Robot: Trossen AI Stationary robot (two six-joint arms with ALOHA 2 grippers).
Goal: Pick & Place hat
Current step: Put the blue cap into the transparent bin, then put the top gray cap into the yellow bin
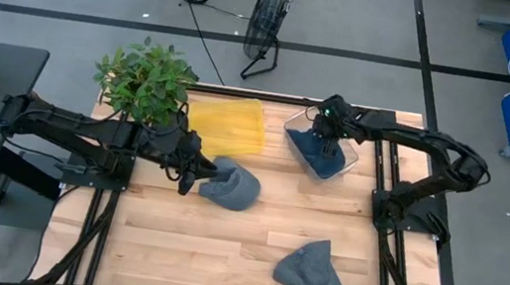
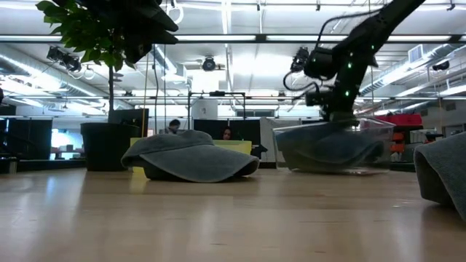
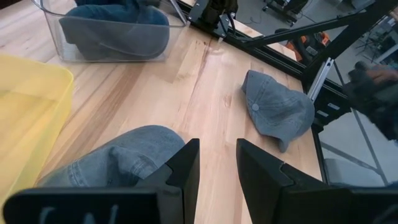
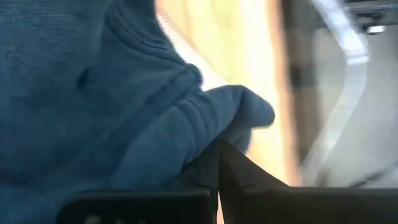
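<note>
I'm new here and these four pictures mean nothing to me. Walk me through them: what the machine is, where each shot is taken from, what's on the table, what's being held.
Two dark robot arms work at a wooden table. One picture looks straight down, one looks level across the tabletop, and one comes from each wrist. On the table: a potted plant, a yellow bin, a clear bin holding a blue hat, a grey cap mid-table and another grey cap near the front edge. The right gripper reaches into the clear bin, fingers closed on the blue hat. The left gripper hovers well above the middle cap's edge, fingers slightly apart, holding nothing.
</note>
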